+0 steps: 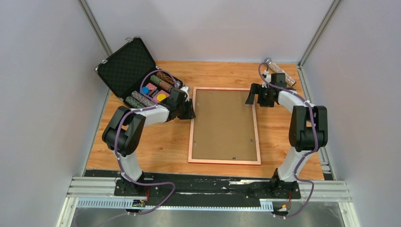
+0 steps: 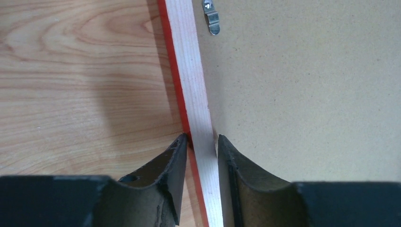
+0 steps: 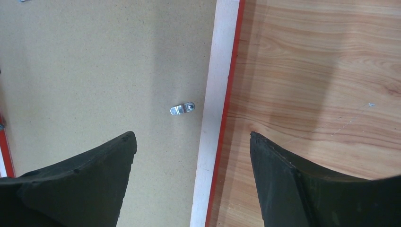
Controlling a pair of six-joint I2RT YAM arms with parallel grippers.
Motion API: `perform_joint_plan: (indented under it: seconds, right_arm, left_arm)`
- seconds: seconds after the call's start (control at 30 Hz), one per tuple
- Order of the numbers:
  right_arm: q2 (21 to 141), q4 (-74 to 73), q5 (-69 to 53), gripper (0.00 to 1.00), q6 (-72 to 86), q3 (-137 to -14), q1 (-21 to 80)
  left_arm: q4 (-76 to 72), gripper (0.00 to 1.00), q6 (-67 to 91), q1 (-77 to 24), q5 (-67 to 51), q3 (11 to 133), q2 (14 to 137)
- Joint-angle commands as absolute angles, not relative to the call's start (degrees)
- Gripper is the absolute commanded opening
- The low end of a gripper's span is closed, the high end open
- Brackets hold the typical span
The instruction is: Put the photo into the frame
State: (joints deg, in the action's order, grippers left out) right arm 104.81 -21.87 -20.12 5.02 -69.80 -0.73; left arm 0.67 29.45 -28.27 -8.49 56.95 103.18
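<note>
The large thin-edged rectangular frame (image 1: pixel 223 161) lies flat at the middle of the table, its pinkish-copper back face up and a red edge showing along its outer sides in the wrist views. A plain brown backing board (image 1: pixel 224 125) fills its opening, and small silver metal turn clips (image 3: pixel 182 109) sit on the board just inside the rails. The left gripper (image 2: pixel 201 142) is partway along the frame's left rail, and its black fingers (image 2: pixel 175 165) press that rail from both sides, one on the red outer edge and one at the inner edge by the board. The right gripper (image 3: pixel 191 136) hangs over the right rail near the far corner with its jaws wide apart, one finger above the board and the other above bare wood, touching nothing. Beyond the left gripper, at the far left corner, a black foam-lined case (image 1: pixel 125 66) stands open, holding patterned cylindrical rolls (image 1: pixel 142 99) and a blue (image 1: pixel 144 90) and a yellow round disc (image 1: pixel 161 97). A clear tube with brownish contents (image 1: pixel 280 72) lies at the far right corner, well apart from the frame. The table (image 1: pixel 156 142) is orange-brown grained wood, enclosed by plain pale grey walls (image 1: pixel 198 28), with an aluminium rail (image 1: pixel 90 187) carrying the arm bases along the near edge.
</note>
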Motion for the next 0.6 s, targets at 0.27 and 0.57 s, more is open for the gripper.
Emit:
perform_joint_plan:
  seconds: [0.27,0.57]
  right_arm:
    - [105.8,-19.3,-20.3,0.87,5.0,-70.9,-0.3]
    - [107.8,-19.5,-18.8,0.87,4.8,-71.5,-0.3]
  left_arm:
    - [-1.7,0.28,32.6,-28.4,-7.9,57.5,103.2]
    - [-1.8,0.14,34.3,-28.4,-7.3,56.9,103.3]
